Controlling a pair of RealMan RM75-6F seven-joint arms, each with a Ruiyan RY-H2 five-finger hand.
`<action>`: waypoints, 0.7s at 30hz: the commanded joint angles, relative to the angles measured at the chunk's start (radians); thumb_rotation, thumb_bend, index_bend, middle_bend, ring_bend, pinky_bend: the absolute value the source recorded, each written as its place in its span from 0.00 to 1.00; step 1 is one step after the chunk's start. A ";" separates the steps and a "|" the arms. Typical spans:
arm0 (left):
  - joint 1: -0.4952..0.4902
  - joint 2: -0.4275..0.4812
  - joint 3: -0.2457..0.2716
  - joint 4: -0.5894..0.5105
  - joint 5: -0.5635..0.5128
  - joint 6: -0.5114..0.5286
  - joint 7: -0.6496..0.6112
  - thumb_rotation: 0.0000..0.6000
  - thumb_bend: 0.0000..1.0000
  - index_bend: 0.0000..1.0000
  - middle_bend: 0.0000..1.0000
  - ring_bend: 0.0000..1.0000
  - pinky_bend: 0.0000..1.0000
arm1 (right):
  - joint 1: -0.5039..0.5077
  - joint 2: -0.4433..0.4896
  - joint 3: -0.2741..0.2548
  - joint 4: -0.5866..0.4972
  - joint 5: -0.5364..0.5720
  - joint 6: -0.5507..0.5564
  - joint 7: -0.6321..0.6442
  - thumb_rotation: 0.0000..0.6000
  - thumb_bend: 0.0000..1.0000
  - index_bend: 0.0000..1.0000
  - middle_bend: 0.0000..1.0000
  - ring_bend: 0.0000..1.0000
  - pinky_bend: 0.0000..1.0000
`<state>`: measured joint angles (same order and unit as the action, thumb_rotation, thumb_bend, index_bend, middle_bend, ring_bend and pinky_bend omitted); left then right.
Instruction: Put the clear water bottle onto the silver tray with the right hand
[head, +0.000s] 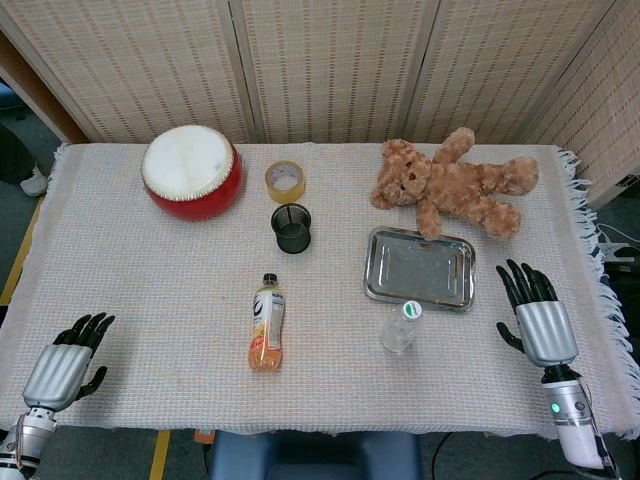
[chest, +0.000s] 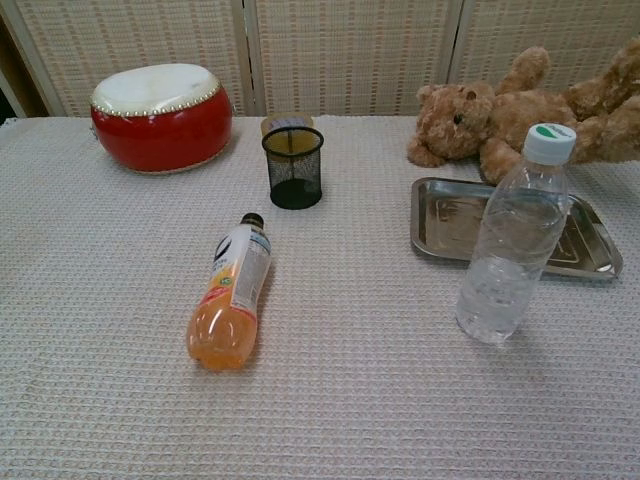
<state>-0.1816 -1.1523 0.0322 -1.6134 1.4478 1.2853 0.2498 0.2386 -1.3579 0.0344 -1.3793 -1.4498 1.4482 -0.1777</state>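
Observation:
The clear water bottle (head: 401, 327) (chest: 510, 240) with a white-and-green cap stands upright on the cloth, just in front of the silver tray (head: 418, 267) (chest: 455, 222), which holds nothing. My right hand (head: 535, 312) is held above the table well to the right of the bottle, fingers spread and holding nothing. Down at the near left corner, my left hand (head: 68, 364) hovers with its fingers apart and nothing in it. Neither hand shows in the chest view.
An orange drink bottle (head: 266, 324) (chest: 232, 296) lies on its side mid-table. Behind it stand a black mesh cup (head: 291, 228) (chest: 293, 167), a tape roll (head: 285, 180), and a red drum (head: 192, 171) (chest: 160, 116). A teddy bear (head: 451, 184) (chest: 520, 113) lies behind the tray.

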 joint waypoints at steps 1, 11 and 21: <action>0.000 0.000 0.002 -0.002 0.002 -0.001 0.003 1.00 0.42 0.00 0.05 0.05 0.23 | -0.003 0.006 0.003 -0.007 0.001 -0.006 0.001 1.00 0.00 0.00 0.00 0.00 0.11; -0.002 0.002 -0.001 0.000 -0.002 -0.004 -0.007 1.00 0.42 0.00 0.05 0.05 0.23 | -0.004 0.068 -0.010 -0.080 0.013 -0.083 0.024 1.00 0.00 0.00 0.00 0.00 0.11; 0.016 0.020 0.001 -0.008 0.029 0.045 -0.048 1.00 0.42 0.00 0.05 0.05 0.23 | 0.072 0.205 -0.083 -0.212 -0.086 -0.282 0.269 1.00 0.00 0.00 0.00 0.00 0.11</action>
<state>-0.1680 -1.1348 0.0323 -1.6210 1.4745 1.3263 0.2050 0.2696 -1.2028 -0.0222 -1.5452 -1.4879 1.2412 -0.0238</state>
